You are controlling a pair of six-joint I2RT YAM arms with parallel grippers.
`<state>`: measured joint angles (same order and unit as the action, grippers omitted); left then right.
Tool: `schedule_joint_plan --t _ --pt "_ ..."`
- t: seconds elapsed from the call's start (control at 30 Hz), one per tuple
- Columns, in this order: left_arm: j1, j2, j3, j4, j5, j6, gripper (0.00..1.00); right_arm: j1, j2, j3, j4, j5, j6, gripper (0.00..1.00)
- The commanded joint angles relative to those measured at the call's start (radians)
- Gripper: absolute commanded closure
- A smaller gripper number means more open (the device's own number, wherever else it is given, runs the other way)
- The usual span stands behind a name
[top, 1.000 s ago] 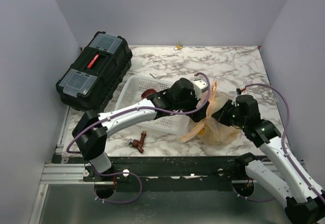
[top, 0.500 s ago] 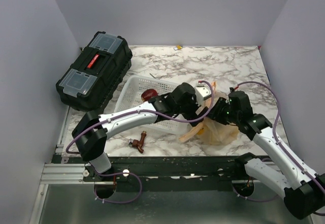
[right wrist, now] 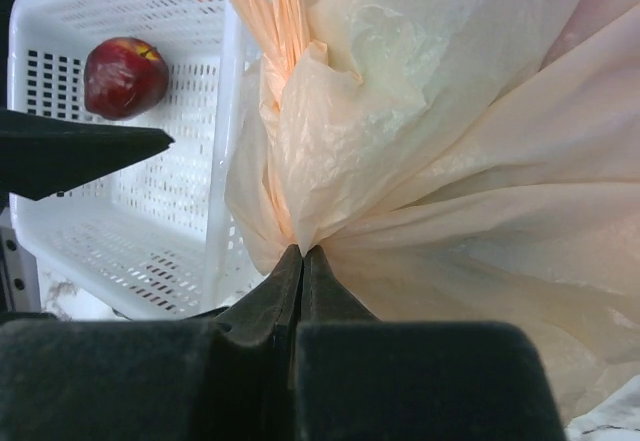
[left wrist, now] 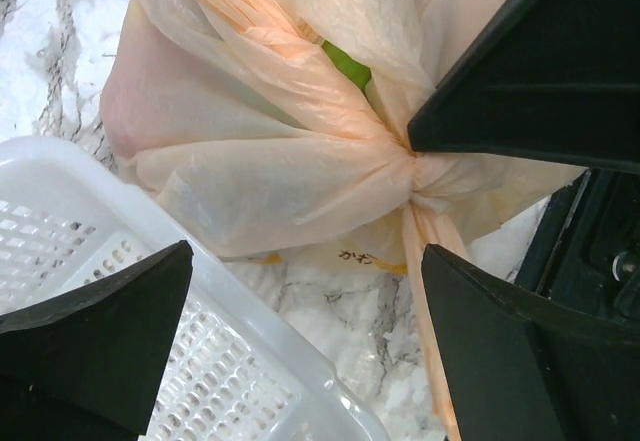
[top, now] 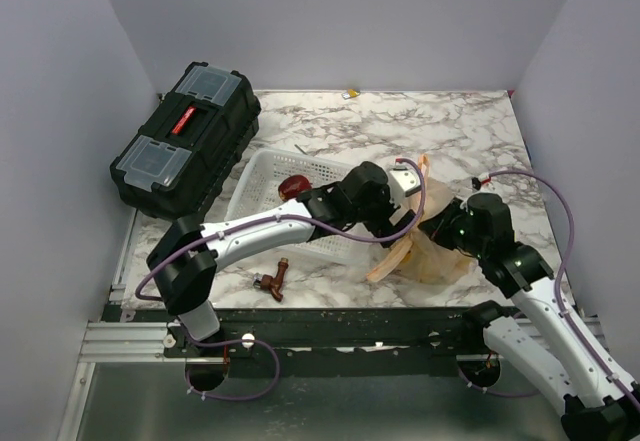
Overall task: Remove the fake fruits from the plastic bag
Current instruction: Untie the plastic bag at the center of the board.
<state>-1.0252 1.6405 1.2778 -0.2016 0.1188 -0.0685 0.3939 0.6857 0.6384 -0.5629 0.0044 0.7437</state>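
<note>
The plastic bag [top: 432, 253] is pale peach and lies bunched just right of the white basket [top: 262, 183]. My right gripper [top: 438, 229] is shut on a gathered fold of the bag [right wrist: 420, 161], with the jaws pressed together [right wrist: 301, 253]. My left gripper [top: 405, 183] is open above the bag's left side, its fingers [left wrist: 90, 341] spread wide, with the bag [left wrist: 260, 161] and the basket rim between them. A green fruit [left wrist: 345, 61] shows through the bag's folds. A red apple [top: 293, 186] lies in the basket and also shows in the right wrist view [right wrist: 125, 76]. Other fruits are hidden.
A black toolbox [top: 185, 141] stands at the back left. A small brown tap-shaped object [top: 272, 281] lies near the front edge. One of the bag's loose handles [top: 385, 261] trails toward the front, the other toward the back. The basket's rim [left wrist: 250, 341] sits against the bag.
My right gripper reached left to the bag, then drew back slightly right with the fold pinched. My left gripper shifted a little to the right over the bag.
</note>
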Motion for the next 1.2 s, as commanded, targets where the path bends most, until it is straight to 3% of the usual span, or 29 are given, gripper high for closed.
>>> schedule_joint_plan --t 0.0,0.3,0.5,0.77,0.9,0.97,1.0,1.17 --pt "-0.004 0.065 0.067 0.021 -0.029 0.06 0.05 0.006 0.001 0.018 -0.013 0.046 -0.001 0.99" --pt "-0.005 0.157 0.156 0.006 0.009 0.033 0.25 0.005 0.009 0.022 -0.002 0.015 0.014 0.99" --pt "-0.014 0.152 0.107 0.045 0.059 0.023 0.24 0.005 0.009 0.049 -0.023 0.023 0.014 0.99" --pt "-0.021 0.224 0.166 0.014 0.02 0.017 0.28 0.006 -0.005 0.067 -0.041 0.034 0.014 0.99" --pt "-0.022 0.248 0.207 -0.003 -0.038 0.014 0.57 0.005 -0.003 0.065 -0.048 0.033 0.017 0.99" --pt "-0.022 0.268 0.245 -0.031 -0.058 0.011 0.77 0.005 -0.007 0.06 -0.053 0.041 0.025 0.99" --pt "-0.022 0.277 0.262 -0.04 -0.083 0.002 0.99 0.005 -0.008 0.06 -0.062 0.053 0.031 0.99" --pt "-0.022 0.266 0.271 -0.034 -0.225 -0.05 1.0 0.006 -0.023 0.07 -0.17 0.194 0.114 0.99"
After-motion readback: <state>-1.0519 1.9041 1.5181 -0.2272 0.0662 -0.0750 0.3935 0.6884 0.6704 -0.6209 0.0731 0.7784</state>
